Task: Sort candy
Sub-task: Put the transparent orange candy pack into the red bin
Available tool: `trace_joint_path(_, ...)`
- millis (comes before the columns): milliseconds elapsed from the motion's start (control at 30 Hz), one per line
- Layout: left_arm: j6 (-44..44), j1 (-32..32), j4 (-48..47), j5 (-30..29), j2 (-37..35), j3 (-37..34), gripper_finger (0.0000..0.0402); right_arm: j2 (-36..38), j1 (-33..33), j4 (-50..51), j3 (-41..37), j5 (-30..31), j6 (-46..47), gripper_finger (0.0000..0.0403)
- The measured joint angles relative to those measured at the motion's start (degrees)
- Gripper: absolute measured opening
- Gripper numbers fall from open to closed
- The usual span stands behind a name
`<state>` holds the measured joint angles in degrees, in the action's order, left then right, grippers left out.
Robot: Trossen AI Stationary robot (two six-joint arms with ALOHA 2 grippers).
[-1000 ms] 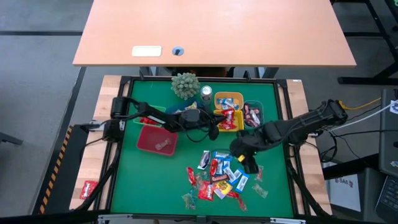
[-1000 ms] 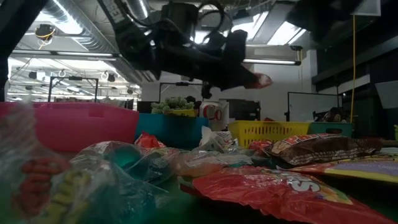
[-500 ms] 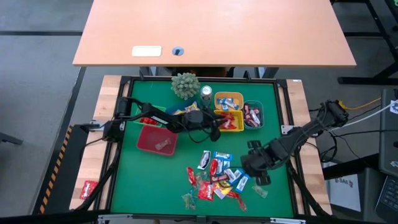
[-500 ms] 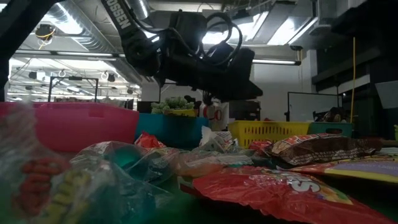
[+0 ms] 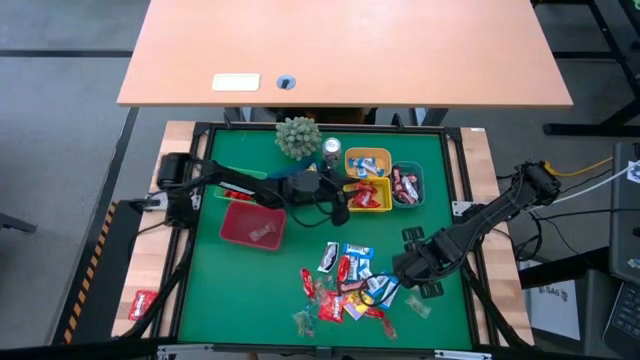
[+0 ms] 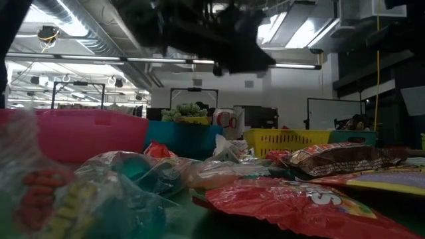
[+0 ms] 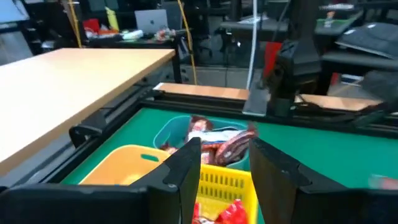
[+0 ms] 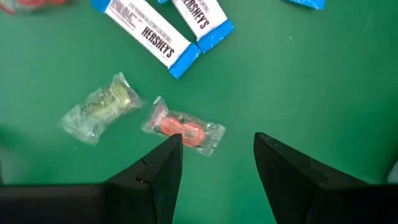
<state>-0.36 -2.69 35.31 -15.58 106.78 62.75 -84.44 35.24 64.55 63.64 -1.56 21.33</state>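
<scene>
The right gripper (image 5: 415, 270), open and empty, has dropped to the candy (image 5: 352, 282) pile's 3 o'clock edge; the left gripper (image 7: 225, 163) hangs open above the yellow bin (image 5: 368, 194), its candy released.

Robotics laboratory or test workshop inside an open industrial-style hall. Indicated by:

- Exposed ceiling ducts (image 6: 73, 30) and strip lights (image 6: 302, 33) overhead, seen in the low view.
- Green work mat (image 5: 250, 280) framed by black rails, mounted on a wooden bench (image 5: 480, 150), with two dark arms fixed at its sides.
- Loose cables (image 5: 590, 175) running off the bench to equipment at the right edge.
- Long plain desk (image 5: 345, 50) standing beyond the bench.
- Laptop (image 7: 152, 18) and cluttered worktables in the background of the left wrist view.
- Grey concrete floor (image 5: 60, 120) with hazard-stripe tape (image 5: 88, 270).
</scene>
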Motion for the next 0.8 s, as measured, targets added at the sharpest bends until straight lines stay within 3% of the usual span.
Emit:
trace_joint_path(400,-9.22,8.43,-31.07,0.13,-19.89,0.01,0.0124,0.00,0.80,-0.41,-1.61,0.06,-4.22,0.0198)
trace_joint_path(567,-10.16,14.95,-35.45,0.26,-21.06,0.01,0.0124,0.00,6.03,-0.06,-3.67,0.35,-3.59,0.0198)
trace_joint_path(800,-13.11,20.49,-35.18,-1.63,-19.71,-0.04,0.0124,0.02,12.36,-1.14,-3.76,9.43,-3.64,0.0198)
